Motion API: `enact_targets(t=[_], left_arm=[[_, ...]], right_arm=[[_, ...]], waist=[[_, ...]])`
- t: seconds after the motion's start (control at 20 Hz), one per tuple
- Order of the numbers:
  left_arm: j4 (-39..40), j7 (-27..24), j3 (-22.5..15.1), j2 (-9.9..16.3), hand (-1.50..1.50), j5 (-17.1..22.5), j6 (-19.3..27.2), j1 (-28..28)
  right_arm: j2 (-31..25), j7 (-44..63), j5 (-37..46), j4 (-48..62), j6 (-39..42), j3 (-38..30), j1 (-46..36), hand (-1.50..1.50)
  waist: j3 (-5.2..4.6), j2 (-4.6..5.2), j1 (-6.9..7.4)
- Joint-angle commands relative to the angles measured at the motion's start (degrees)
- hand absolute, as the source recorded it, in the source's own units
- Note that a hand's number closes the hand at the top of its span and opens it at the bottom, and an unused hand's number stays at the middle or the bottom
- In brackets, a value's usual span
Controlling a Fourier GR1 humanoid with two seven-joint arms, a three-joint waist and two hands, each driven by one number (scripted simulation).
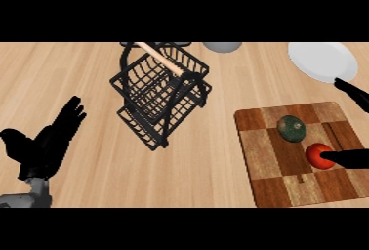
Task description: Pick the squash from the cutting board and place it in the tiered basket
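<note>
Right hand comes in from the right edge over the cutting board, and only dark fingers show, one long finger pointing left with its tip on the red tomato. Another black finger of that hand juts up near the white plate at the top right. They look straight and spread, curled round nothing. The squash, dark green and round, sits on the board just up and left of the tomato, close to that fingertip but apart from it, untouched. Over on the far side, the left hand rests open at the lower left, fingers up and fanned, thumb out to the side, holding nothing, its grey forearm rising from the bottom edge. Between the two hands stands the black wire tiered basket, tilted in the view, with a pale wooden handle across its top, well left of the board. A grey bowl peeks in at the top edge just right of the basket. Everything sits on the light wood counter.
</note>
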Motion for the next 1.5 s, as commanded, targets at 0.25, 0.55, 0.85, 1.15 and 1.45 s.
enact_targets(t=[0.25,0.55,0.85,1.15,1.45], left_arm=[[-1.02,1.32,-0.93,-1.49,0.00,-1.29,1.21,-0.36],[2.53,-1.95,-0.05,-1.88,0.00,-2.50,-1.44,-1.16],[-1.24,3.22,0.42,-2.70,0.00,-3.67,-0.04,-2.55],[-1.67,3.78,2.12,-3.11,0.00,-2.97,-1.59,-2.47],[-2.96,0.18,3.56,-3.66,0.00,-2.94,-4.88,3.62]], right_arm=[[-13.17,22.37,4.16,-14.81,18.69,7.04,-1.58,-1.50],[1.06,37.99,14.22,-16.95,18.07,10.95,-6.70,-1.50],[9.10,34.53,21.87,-6.18,17.59,9.92,-5.15,-1.50],[12.97,26.51,28.61,4.32,15.10,7.59,-3.14,-1.50],[18.30,23.48,35.30,9.55,12.71,3.67,-4.44,-1.50]], waist=[[0.21,0.26,0.42],[0.31,0.53,1.06],[0.36,0.52,1.03],[0.38,0.54,0.91],[0.36,0.48,1.02]])
